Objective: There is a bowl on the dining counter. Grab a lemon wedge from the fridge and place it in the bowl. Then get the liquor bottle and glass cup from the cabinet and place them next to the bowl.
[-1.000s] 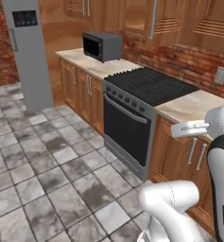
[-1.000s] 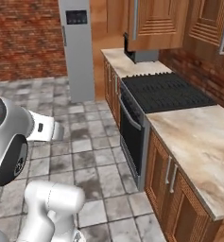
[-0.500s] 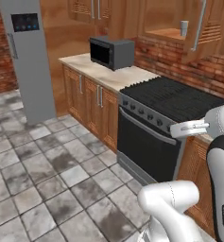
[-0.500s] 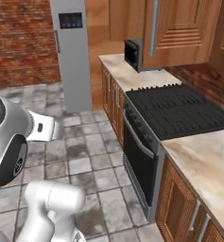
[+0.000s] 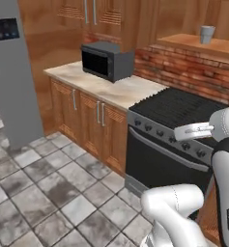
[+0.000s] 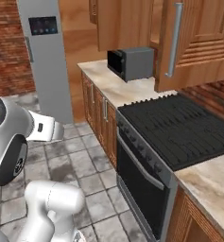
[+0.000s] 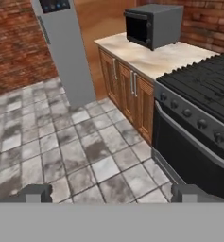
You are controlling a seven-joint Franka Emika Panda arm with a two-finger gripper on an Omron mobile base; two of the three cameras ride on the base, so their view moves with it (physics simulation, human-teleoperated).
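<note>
End effector (image 7: 111, 194) fingers spread wide, empty, facing fridge (image 7: 61, 47), microwave (image 7: 153, 23) and stove (image 7: 203, 90).

One fridge (image 5: 10, 72), one microwave (image 5: 107, 60), one stove (image 6: 179, 130), perhaps one cup (image 5: 207, 34)

the microwave (image 5: 107, 60) sits on the counter (image 5: 117, 89), with the fridge (image 5: 12, 77) at the counter's far end and the stove (image 5: 176, 126) touching its near end. cabinet doors (image 5: 90, 124) lie under the microwave, a cup (image 5: 207, 34) in a cabinet above the stove.
</note>
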